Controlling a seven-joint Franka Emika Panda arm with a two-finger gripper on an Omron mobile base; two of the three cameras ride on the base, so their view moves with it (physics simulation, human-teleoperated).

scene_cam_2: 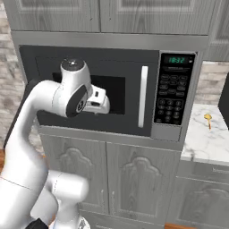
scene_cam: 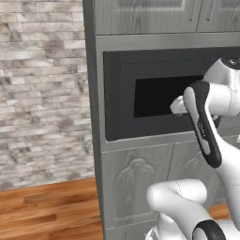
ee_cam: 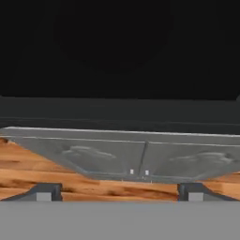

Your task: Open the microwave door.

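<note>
None done: dark charcoal microwave door with black window (scene_cam_2: 89,91) sits flush, closed.
Gripper (ee_cam: 120,192): fingers spread apart, empty, facing the window.
Left: reach long white vertical bar handle (scene_cam_2: 143,96), pull.

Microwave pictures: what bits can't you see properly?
- Microwave door: in the right base view the white arm covers its left part; in the left base view the arm hides its right side.
- Handle: hidden behind the arm in the left base view.
- Keypad: button labels too small to read.
- Gripper: in the hand view only the finger tips show, wide apart.
</note>
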